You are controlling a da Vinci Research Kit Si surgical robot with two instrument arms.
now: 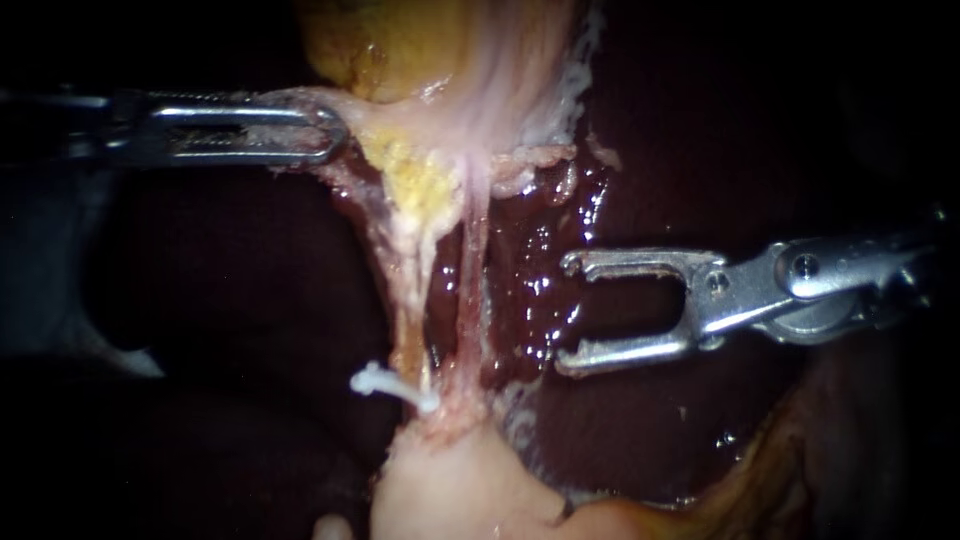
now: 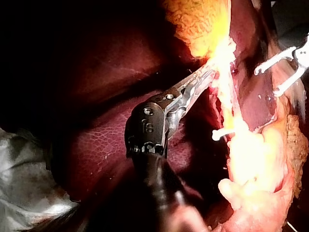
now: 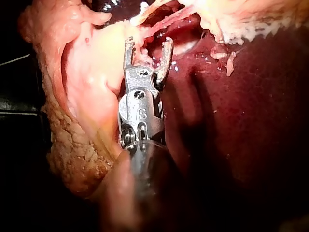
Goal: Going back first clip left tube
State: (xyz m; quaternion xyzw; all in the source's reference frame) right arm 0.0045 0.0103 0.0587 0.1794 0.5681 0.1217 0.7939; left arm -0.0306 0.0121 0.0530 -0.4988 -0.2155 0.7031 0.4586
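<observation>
Two thin tubes run down from the gallbladder point(image 1: 400, 40): the left tube point(image 1: 405, 310) and the right tube point(image 1: 470, 280). A white clip point(image 1: 393, 387) sits across the left tube's lower end, also seen in the left wrist view as the clip point(image 2: 222, 134). My left instrument point(image 1: 335, 130) is shut on pale tissue at the gallbladder's base, holding it to the left; its tip point(image 2: 210, 75) is buried in that tissue. My right instrument point(image 1: 568, 314) stands to the right of both tubes, apart from them, its forked jaws open and empty point(image 3: 148, 43).
Dark red, wet liver point(image 1: 545, 270) lies behind the tubes and under my right instrument. A pale lump of tissue point(image 1: 450, 490) sits below the clip. Yellow fatty tissue point(image 3: 72, 150) lies beside the right instrument's shaft.
</observation>
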